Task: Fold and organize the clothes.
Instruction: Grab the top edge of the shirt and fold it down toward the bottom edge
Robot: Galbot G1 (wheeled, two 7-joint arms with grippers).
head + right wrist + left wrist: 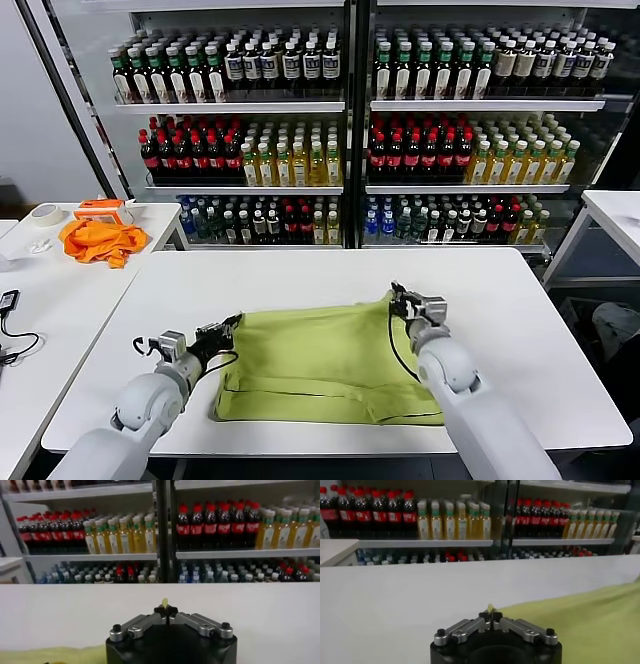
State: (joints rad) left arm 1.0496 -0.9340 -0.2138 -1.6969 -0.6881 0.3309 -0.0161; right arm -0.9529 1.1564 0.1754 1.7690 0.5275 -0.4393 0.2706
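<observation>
The lime T-shirt (325, 365) lies on the white surface (500, 300), already doubled into a rough rectangle, its near edge toward the robot and its far edge raised at both corners. Judging from that, the step in hand is a fold carrying the far edge over. To do it well, both arms should travel together at the same height and pace so the edge stays taut and straight; the cloth is soft and will sag or bunch between the two holds if one arm leads. The corners should land square on the near edge before release.

The left gripper (228, 327) sits at the shirt's far-left corner, its fingers together with a thin nub of lime fabric pinched between the tips, clear in the left wrist view (491, 614). The right gripper (400, 297) holds the far-right corner lifted slightly off the surface; its fingers are likewise clamped, a small yellow-green tip poking out between them (165, 609). The shirt spreads away from each hold toward the robot.

An orange garment (100, 241) lies on the side table (150, 215), well apart; bottle shelves (340, 105) stand behind.
</observation>
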